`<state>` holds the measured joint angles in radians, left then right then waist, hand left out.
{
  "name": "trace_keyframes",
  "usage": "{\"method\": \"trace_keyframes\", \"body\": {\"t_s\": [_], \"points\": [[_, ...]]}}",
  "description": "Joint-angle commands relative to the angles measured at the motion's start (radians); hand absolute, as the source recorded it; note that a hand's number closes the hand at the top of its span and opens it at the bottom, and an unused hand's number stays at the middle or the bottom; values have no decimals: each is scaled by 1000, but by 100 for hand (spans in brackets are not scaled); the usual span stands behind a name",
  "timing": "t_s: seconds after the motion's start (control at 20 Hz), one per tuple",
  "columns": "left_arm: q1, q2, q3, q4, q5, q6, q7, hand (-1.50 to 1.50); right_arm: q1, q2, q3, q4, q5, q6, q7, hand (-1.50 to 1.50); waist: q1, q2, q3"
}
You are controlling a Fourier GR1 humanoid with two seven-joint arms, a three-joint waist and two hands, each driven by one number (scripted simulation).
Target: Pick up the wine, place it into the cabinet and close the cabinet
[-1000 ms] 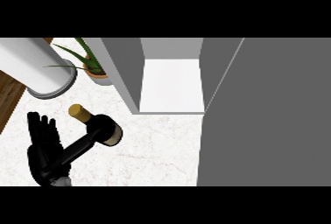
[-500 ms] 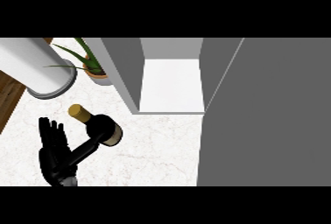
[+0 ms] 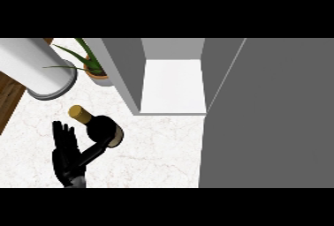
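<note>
Left robot hand [image 3: 67, 160] is spread open, fingers straight, thumb meeting the wine bottle [image 3: 99, 126] just to its right.

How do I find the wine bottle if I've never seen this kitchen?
Start at the open grey cabinet with its white shelf, then look down-left onto the marble counter. The wine bottle sits there beside the black left hand; it is the only dark thing with a tan cork top.

Dark wine btl [image 3: 99, 127], tan cap — just left of open cabinet [image 3: 173, 88].
</note>
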<state>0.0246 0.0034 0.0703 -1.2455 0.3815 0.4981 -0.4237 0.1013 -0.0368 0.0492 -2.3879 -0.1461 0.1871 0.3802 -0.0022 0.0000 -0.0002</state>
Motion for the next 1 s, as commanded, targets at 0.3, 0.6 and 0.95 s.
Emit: {"method": "trace_keyframes", "body": {"t_s": [0.3,0.6,0.95], "points": [[-45,-3,-29,160,97,-3,-132,-150,29,-39,-91,-50,-104,44,34,-150,0,-1,0],[-93,-3,40,282,173,-144,-228,-150,-30,-12,-18,-42,11,0,43,-150,1,0,0],[-250,-3,117,593,228,-273,-422,-150,45,12,-4,25,25,44,-70,-150,-5,1,0]]}}
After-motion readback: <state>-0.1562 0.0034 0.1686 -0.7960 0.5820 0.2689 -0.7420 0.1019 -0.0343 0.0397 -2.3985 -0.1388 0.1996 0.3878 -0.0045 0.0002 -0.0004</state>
